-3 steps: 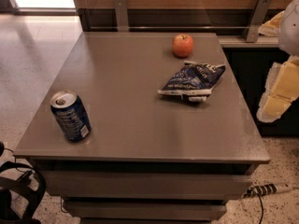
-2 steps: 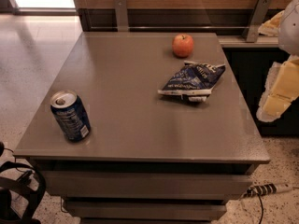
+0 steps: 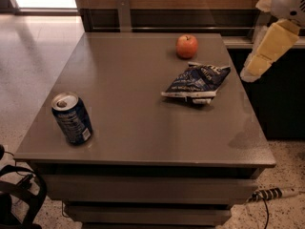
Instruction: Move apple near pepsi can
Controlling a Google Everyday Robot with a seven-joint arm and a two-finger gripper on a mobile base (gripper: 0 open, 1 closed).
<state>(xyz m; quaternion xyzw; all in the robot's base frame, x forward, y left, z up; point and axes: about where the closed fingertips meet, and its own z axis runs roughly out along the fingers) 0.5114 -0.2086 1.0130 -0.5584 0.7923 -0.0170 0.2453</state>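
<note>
The red-orange apple [image 3: 187, 46] sits at the far right of the grey table [image 3: 143, 128]. The dark blue pepsi can [image 3: 72, 118] stands upright near the table's front left corner, far from the apple. My gripper [image 3: 252, 68], a cream-coloured part on the arm, hangs in the air beyond the table's right edge. It is to the right of the apple, a little nearer the front, and touches nothing.
A dark blue and white snack bag [image 3: 196, 82] lies crumpled between the apple and the table's right edge, just in front of the apple. A wooden wall with metal brackets [image 3: 123, 13] runs behind the table. A power strip [image 3: 271, 193] lies on the floor at the lower right.
My gripper and arm have moved up and to the left, closer to the table's right edge. The apple, can and bag have not moved.
</note>
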